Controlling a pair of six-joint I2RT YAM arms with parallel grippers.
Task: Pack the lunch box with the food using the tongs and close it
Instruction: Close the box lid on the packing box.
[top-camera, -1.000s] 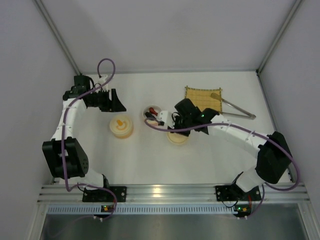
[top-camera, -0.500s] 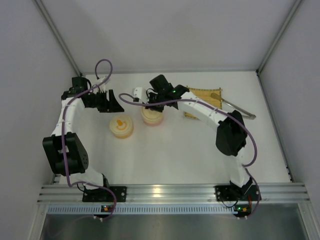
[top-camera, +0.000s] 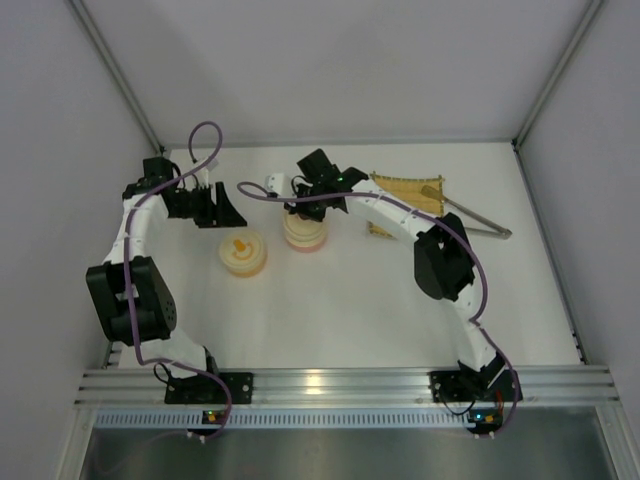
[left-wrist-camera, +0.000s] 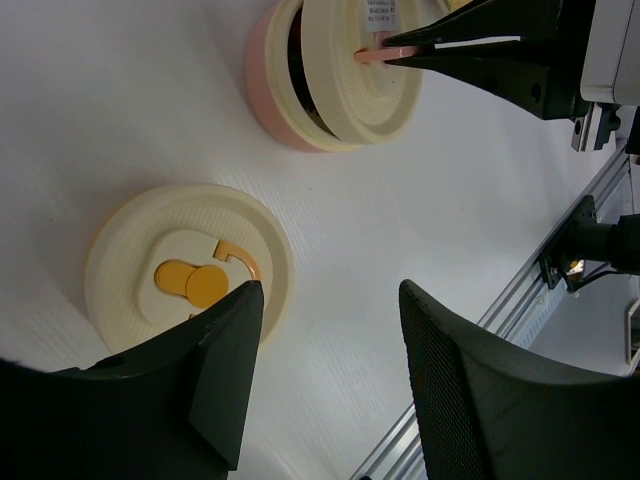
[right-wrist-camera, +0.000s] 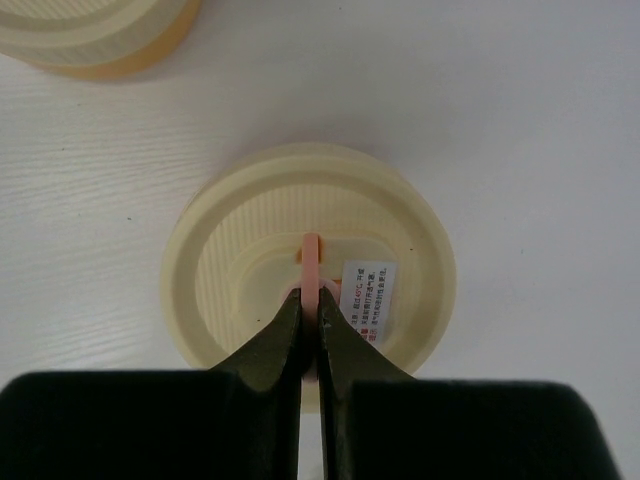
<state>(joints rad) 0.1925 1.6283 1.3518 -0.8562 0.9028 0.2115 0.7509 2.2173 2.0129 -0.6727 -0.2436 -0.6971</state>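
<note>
Right arm (top-camera: 395, 213) stretches forward-left, its end effector (right-wrist-camera: 309, 300) pinching lid handle (right-wrist-camera: 311, 255).

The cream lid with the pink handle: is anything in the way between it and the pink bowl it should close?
Nothing visible does. The right fingers are shut on the pink handle of the round cream ribbed lid, which sits askew on top of the pink round bowl. Only a dark gap shows between them on one side.

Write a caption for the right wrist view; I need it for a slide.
Right gripper pinches the pink tab on a round cream lid, white table beneath.
</note>
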